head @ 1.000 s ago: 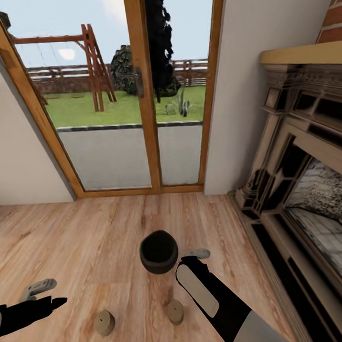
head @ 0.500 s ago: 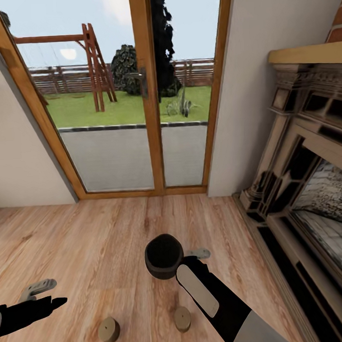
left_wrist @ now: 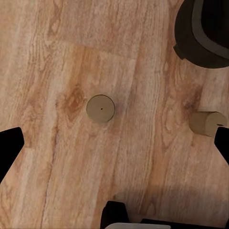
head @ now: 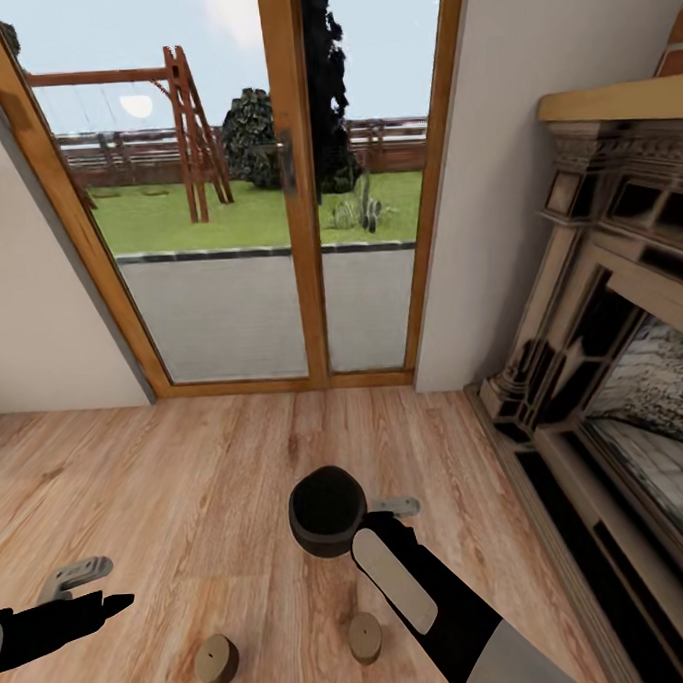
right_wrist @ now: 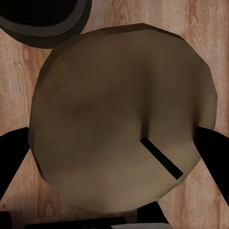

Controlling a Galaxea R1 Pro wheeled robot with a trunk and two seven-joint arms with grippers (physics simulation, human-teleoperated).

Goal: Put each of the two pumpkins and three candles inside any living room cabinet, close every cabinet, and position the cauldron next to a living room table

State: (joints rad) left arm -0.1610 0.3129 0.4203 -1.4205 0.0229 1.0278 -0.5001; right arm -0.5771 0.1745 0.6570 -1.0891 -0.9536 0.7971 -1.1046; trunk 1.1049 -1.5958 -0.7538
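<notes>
Here the right gripper [right_wrist: 114,138] has its two dark fingers on opposite sides of a candle [right_wrist: 121,119], seen end-on with its short wick. The fingers seem to touch the rim, so I judge it is closed on this candle, though the contact is not fully clear. In the head view the right arm reaches forward and its gripper sits just beside the cauldron [head: 327,510], which stands on the wooden floor [head: 188,470] near the glass doors [head: 263,185].

The left gripper [left_wrist: 114,148] is wide open and holds nothing. Below it one candle [left_wrist: 100,109] stands upright and another candle [left_wrist: 206,123] stands upright as well.

The risks, as I judge them: the held candle is stubby and smooth, so a weak pinch may let it slip out during travel. The right arm is very near the cauldron and may push it when it moves. A standing candle may tip if touched. No cabinet is visible, so a long carry is probably needed.
</notes>
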